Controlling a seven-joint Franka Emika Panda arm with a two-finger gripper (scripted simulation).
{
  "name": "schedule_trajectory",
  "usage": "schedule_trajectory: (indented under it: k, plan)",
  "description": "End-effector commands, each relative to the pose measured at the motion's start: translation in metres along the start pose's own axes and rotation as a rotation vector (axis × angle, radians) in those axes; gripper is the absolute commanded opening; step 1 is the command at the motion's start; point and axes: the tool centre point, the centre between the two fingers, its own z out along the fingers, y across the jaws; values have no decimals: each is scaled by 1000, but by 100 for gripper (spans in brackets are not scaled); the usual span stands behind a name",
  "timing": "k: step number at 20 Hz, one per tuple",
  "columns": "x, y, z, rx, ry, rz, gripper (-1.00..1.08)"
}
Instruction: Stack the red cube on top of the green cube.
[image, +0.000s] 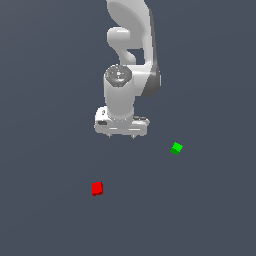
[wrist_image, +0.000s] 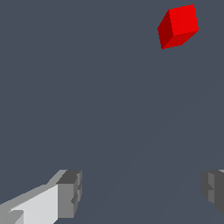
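Observation:
The red cube (image: 97, 188) rests on the grey floor toward the exterior view's lower left. The green cube (image: 176, 148) sits apart from it, further toward the exterior view's right. My gripper (image: 122, 136) hangs above the floor between and behind the two cubes, touching neither. The wrist view shows the red cube (wrist_image: 178, 26) well away from my fingers (wrist_image: 70, 193), which stand wide apart with nothing between them; my gripper (wrist_image: 140, 192) is open. The green cube does not appear in the wrist view.
The white arm (image: 131, 50) rises behind the gripper toward the top of the exterior view. A plain dark grey floor (image: 50, 125) surrounds the cubes.

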Motion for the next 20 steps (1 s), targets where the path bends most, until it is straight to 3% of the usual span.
schedule_trajectory:
  k: [1,10,20]
  plan:
    - [0,0,0,0,0,0,100]
    - [14,10,7,1,3,-18,100]
    - [59,37,27,4,13,-74,100]
